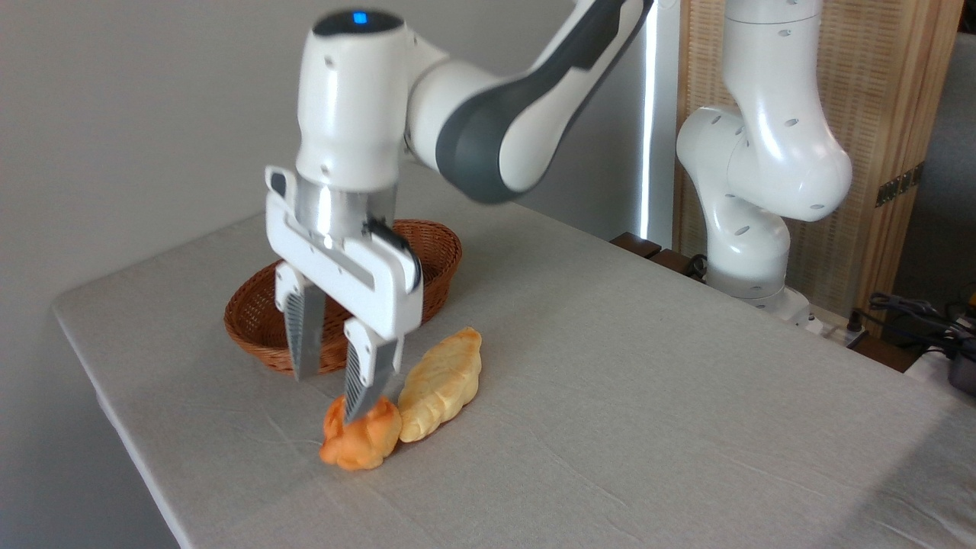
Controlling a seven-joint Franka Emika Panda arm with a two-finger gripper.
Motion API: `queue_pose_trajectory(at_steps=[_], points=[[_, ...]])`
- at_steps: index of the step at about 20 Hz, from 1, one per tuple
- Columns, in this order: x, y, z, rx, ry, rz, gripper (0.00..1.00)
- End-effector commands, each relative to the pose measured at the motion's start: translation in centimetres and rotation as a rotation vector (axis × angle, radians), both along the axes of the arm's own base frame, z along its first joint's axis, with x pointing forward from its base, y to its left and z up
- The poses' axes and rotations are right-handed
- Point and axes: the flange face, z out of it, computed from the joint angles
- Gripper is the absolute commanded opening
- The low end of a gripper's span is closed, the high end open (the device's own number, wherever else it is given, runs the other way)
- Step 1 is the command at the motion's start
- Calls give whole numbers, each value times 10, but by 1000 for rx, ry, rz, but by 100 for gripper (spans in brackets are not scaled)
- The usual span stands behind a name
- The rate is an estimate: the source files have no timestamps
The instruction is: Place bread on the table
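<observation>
Bread [360,442] rests on the desk [648,396], touching the pale loaf [442,385]. Hand [333,393] open, holding nothing. Advise lifting straight up, well clear of the bread.

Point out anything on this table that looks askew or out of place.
Nothing is spilled or damaged. The orange bun and the pale braided loaf lie touching on the table, outside the wicker basket. The gripper stands open above the bun.
</observation>
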Motion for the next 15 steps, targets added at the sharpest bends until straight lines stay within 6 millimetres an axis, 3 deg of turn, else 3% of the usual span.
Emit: queue_pose_trajectory(at_steps=[1, 3, 6, 15], points=[[2, -1, 74, -1, -1, -35, 97], [-5, -11, 103, -1, 52, -67, 97], [-22, -26, 127, 5, 167, -114, 100], [-28, -34, 115, 104, 240, -141, 100]])
